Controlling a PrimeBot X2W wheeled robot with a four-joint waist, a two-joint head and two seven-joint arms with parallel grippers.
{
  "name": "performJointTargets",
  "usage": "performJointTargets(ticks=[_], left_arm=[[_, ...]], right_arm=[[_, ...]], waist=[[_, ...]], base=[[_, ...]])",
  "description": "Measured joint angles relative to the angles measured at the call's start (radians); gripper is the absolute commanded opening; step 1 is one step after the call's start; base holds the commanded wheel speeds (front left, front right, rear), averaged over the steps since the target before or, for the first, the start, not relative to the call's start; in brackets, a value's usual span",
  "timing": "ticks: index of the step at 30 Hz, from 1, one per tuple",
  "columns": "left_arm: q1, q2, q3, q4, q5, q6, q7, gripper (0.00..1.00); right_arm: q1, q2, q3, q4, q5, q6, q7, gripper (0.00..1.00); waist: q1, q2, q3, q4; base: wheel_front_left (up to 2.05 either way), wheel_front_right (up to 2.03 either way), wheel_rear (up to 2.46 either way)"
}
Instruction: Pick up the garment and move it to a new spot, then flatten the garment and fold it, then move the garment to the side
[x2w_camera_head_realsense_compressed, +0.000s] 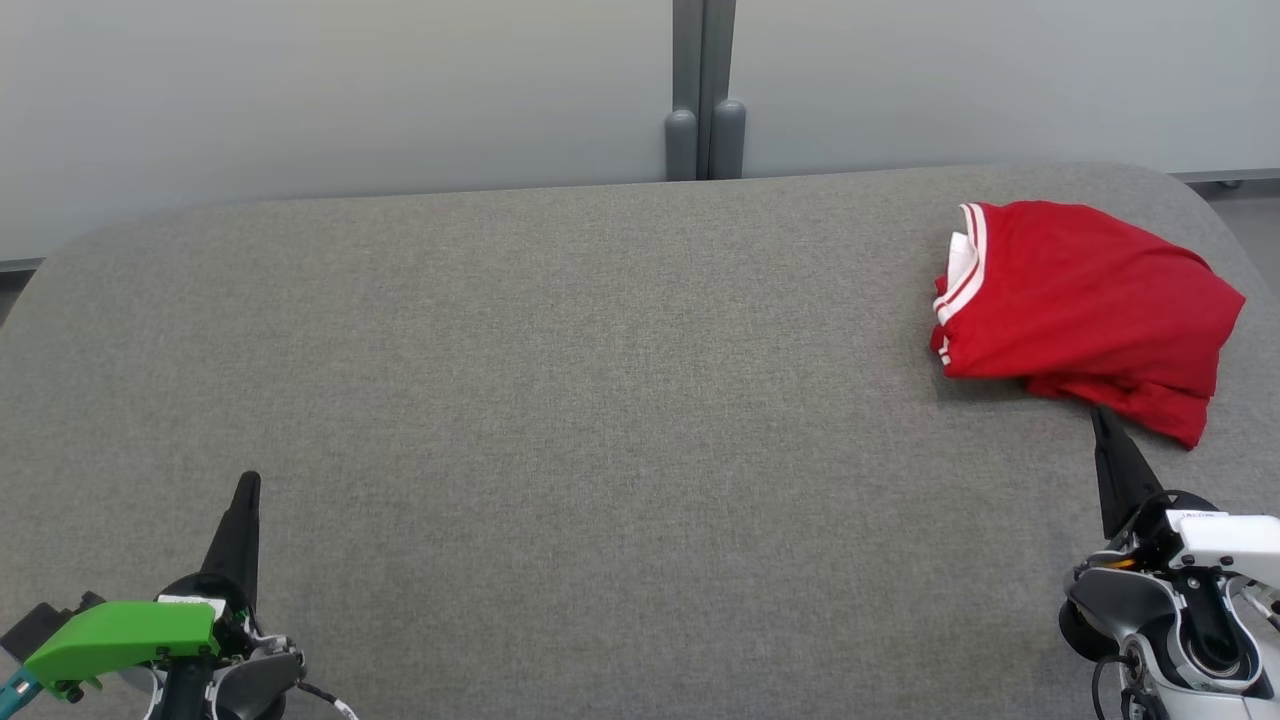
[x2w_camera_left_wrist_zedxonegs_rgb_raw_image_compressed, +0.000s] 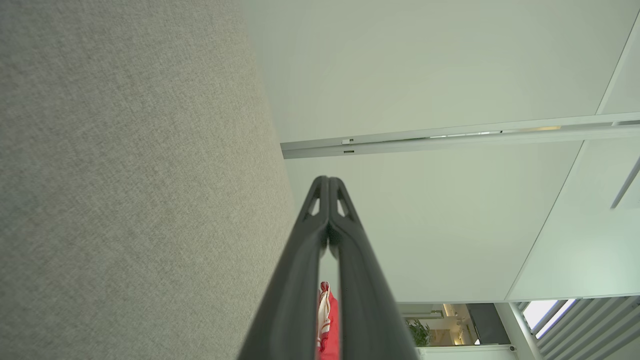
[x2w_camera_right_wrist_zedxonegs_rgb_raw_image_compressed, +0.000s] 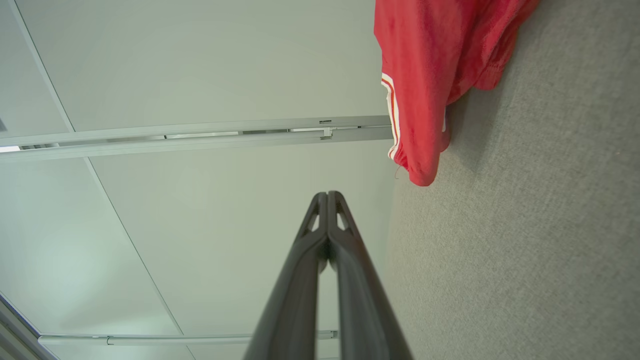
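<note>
Standing at the robot's side of the grey table (x2w_camera_head_realsense_compressed: 600, 350), I see the red garment (x2w_camera_head_realsense_compressed: 1085, 300) out at about two o'clock, close to the far right corner and well away from the middle. It sits as a compact, doubled-over bundle. Its white-striped band (x2w_camera_head_realsense_compressed: 962, 275) faces nine o'clock, and a looser layer pokes out from under it toward five o'clock. It is no crisp fold, but it isn't spread out either.

The left gripper (x2w_camera_head_realsense_compressed: 247, 485) sits at seven o'clock, fingers pressed together with nothing between them, well apart from the cloth. The right gripper (x2w_camera_head_realsense_compressed: 1098, 415) sits at five o'clock, also closed and empty. Its tip points to twelve and stands just beside the garment's near hem; I can't tell whether it touches.

As for the step in hand, the scene reads two ways to me. This could be a bundle waiting to be lifted and carried to a new spot. It could equally be a folded piece already set off to the side, with both arms parked. Nothing on the table settles which. If the cloth is handled again, I'd expect the right gripper to do it, being nearest, and its fingers would have to part before they could pinch fabric.
</note>
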Motion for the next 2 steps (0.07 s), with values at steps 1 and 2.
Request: performJointTargets(ticks=[1, 2], left_arm=[[0.0, 0.0, 0.0, 0.0, 0.0, 0.0, 0.0, 0.0], [0.0, 0.0, 0.0, 0.0, 0.0, 0.0, 0.0, 0.0]], right_arm=[[0.0, 0.0, 0.0, 0.0, 0.0, 0.0, 0.0, 0.0], [0.0, 0.0, 0.0, 0.0, 0.0, 0.0, 0.0, 0.0]], waist=[[0.0, 0.0, 0.0, 0.0], [0.0, 0.0, 0.0, 0.0]], base=[[0.0, 0.0, 0.0], [0.0, 0.0, 0.0]])
